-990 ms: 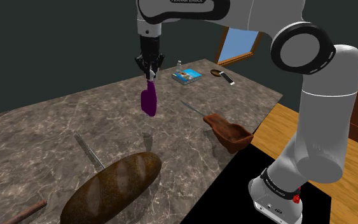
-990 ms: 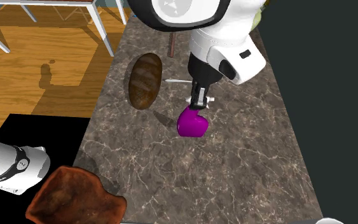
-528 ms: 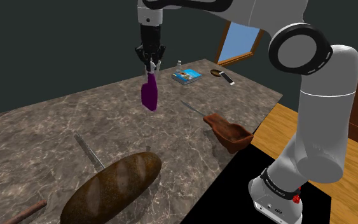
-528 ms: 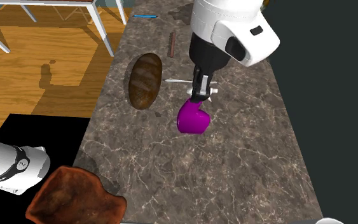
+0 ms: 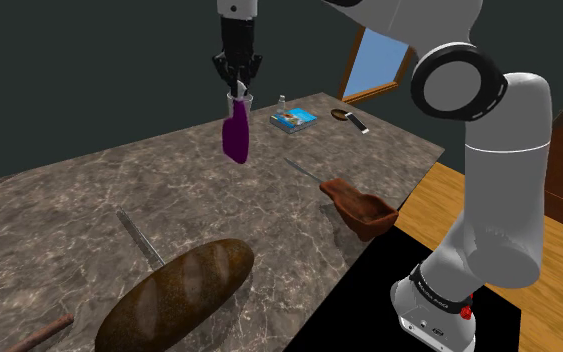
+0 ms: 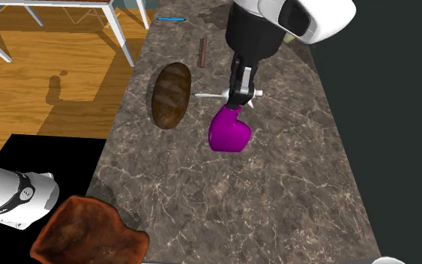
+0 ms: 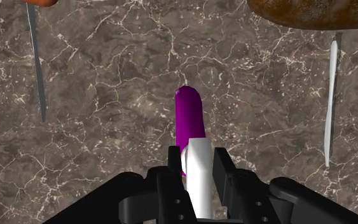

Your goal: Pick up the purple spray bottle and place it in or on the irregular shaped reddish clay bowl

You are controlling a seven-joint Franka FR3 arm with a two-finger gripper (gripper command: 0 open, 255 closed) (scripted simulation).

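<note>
A purple spray bottle point(image 5: 235, 138) with a white head hangs in the air well above the marble counter point(image 5: 89, 210), and my gripper point(image 5: 238, 92) is shut on that head. Seen from the second exterior view, the bottle point(image 6: 229, 130) dangles below the gripper point(image 6: 237, 99). In the wrist view the black fingers point(image 7: 171, 181) clasp the white head, and the purple body point(image 7: 189, 121) points away toward the counter. The reddish clay bowl point(image 5: 363, 209) sits at the counter edge close to the stand, down and to the right of the bottle in the shoulder view; it is also at the second exterior view's lower left point(image 6: 87, 233).
A large bread loaf point(image 5: 179, 290) lies at the counter's near end. Two knives point(image 5: 141, 237) point(image 5: 302, 171) lie on the marble. A blue box point(image 5: 294, 118), a small clear bottle point(image 5: 281, 101) and a dark utensil point(image 5: 351, 118) sit at the far corner.
The gripper has risen straight up with the purple bottle in it, carrying it higher above the counter. Nothing else moved.
</note>
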